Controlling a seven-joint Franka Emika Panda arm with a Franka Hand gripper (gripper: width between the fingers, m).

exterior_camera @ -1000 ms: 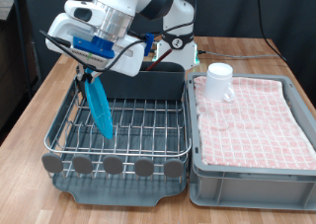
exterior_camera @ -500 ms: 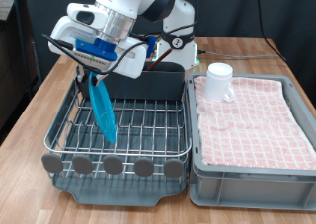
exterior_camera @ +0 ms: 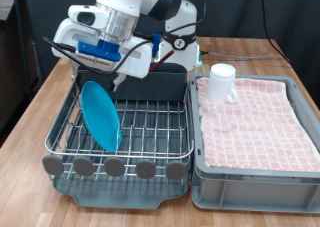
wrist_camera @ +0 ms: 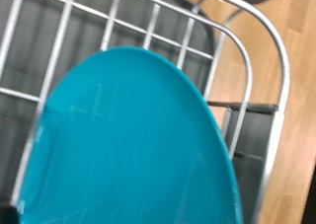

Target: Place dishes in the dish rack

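Note:
The light-blue plate [exterior_camera: 100, 115] stands on edge in the dish rack [exterior_camera: 150, 122] near its end at the exterior view's left, leaning with its face turned towards the camera. My gripper [exterior_camera: 103, 77] hangs just above the plate's top rim, fingers apart and nothing between them. In the wrist view the plate [wrist_camera: 128, 145] fills most of the picture over the rack wires [wrist_camera: 262, 46]; just a black fingertip shows at the bottom left corner there. The white mug [exterior_camera: 222, 82] sits upside down on the checked cloth at the exterior view's right.
A grey crate [exterior_camera: 255, 172] lined with checked cloth stands right beside the rack. The dark grey cutlery bin [exterior_camera: 160, 85] sits at the rack's far end. The robot's base and cables are behind it. Wooden table [exterior_camera: 30, 177] shows around both.
The plate was edge-on and held upright under the gripper; now it has dropped slightly, turned its face to the camera and leans in the rack, free of the fingers.

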